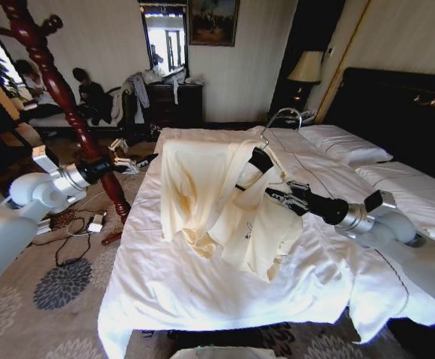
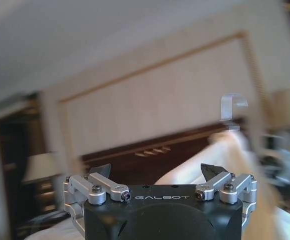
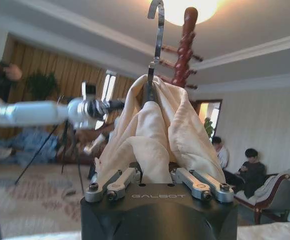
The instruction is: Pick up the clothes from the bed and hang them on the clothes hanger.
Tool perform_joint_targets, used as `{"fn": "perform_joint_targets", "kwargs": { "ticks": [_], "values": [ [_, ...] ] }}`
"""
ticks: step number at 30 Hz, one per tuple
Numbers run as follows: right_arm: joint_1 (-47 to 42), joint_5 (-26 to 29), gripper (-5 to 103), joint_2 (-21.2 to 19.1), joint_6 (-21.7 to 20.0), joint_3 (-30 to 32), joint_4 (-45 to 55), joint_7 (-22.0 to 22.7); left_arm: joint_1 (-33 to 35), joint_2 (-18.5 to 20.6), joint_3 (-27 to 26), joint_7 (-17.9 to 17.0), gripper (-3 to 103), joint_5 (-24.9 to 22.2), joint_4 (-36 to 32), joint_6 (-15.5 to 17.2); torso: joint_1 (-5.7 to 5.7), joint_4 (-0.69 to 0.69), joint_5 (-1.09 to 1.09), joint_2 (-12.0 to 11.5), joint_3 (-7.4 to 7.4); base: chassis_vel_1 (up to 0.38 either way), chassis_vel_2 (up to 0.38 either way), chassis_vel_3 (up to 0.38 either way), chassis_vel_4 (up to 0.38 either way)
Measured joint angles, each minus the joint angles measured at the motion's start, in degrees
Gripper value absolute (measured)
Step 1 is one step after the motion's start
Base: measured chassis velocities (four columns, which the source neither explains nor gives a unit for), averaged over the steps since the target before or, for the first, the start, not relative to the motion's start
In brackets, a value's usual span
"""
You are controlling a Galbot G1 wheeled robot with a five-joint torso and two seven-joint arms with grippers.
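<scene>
Gripping the clothes hanger (image 1: 258,161) draped with a cream shirt (image 1: 217,202) above the bed (image 1: 202,284), the right gripper (image 1: 275,196) is pinching it while the left gripper (image 1: 138,162) is hovering spread.

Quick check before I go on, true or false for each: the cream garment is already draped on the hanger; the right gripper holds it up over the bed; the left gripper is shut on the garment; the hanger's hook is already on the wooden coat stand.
1. The cream garment is draped on the clothes hanger. True.
2. The right gripper holds it up over the bed. True.
3. The left gripper is shut on the garment. False: it is open, off to the side near the wooden coat stand, apart from the garment.
4. The hook is on the stand. False: the silvery hook hangs free in the air.
</scene>
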Motion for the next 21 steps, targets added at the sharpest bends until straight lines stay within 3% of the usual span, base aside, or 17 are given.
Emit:
{"fn": "perform_joint_targets", "kwargs": {
  "ticks": [1,2,7,14,21],
  "values": [
    [0.02,-0.58,20,0.02,0.05,-0.08,-0.16,-0.32,-0.19,0.53,0.28,1.58,100,0.39,-0.41,-0.23,0.0,0.0,0.0,0.0,0.0,0.0,0.0,0.0,0.0],
    [0.22,-2.0,20,0.1,0.16,-0.52,-0.42,-1.03,-0.81,2.23,1.27,5.59,100,2.17,-1.5,-0.88,0.0,0.01,0.01,0.0,0.0,0.0,0.0,0.0,0.0],
    [0.71,-5.48,20,-0.05,0.17,-1.36,-0.3,-2.18,-3.76,3.71,4.88,9.42,100,7.26,-2.31,-1.57,0.0,0.03,0.0,0.0,0.0,0.0,0.0,0.0,0.0],
    [0.2,-9.57,20,-0.78,0.22,-1.43,1.11,-4.04,-11.2,0.95,13.14,9.35,100,10.9,-2.69,-0.74,0.0,-0.02,-0.01,0.0,0.0,0.0,0.0,0.0,0.0],
    [0.13,-10.61,20,-1.17,0.18,-1.33,2.91,-4.2,-21.26,-2.51,26.19,9.16,100,12.35,-4.15,0.74,0.0,0.0,0.0,0.0,0.0,0.0,0.0,0.0,0.0]
  ]
}}
